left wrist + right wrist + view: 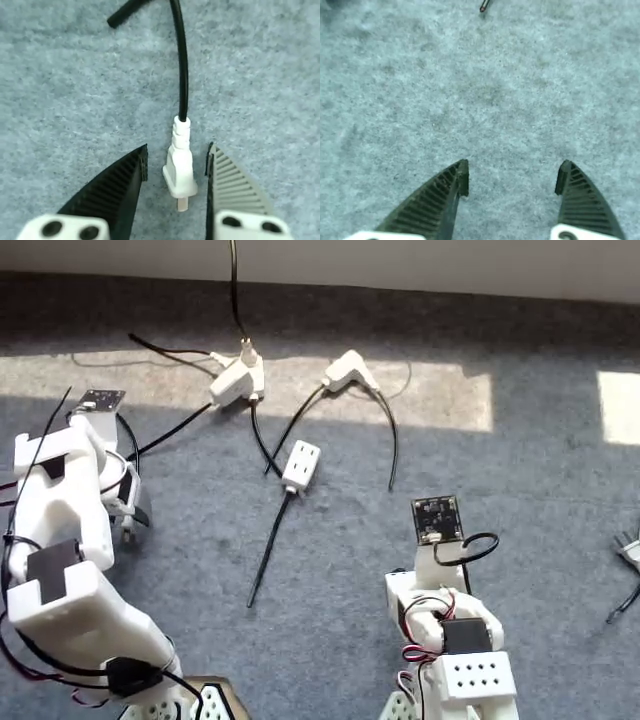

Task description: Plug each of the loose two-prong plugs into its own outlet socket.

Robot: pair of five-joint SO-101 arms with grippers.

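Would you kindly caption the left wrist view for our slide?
Open left gripper straddles a white plug lying on grey carpet.

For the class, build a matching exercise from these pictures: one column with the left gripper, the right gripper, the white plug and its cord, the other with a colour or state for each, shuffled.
Column 1:
1. left gripper
2. right gripper
3. white plug
4. cord

Column 2:
a. black
b. open over bare carpet
c. lies on the carpet, unplugged
d. open, one finger on each side of the plug

Pairs: 1-d, 2-b, 3-c, 4-a
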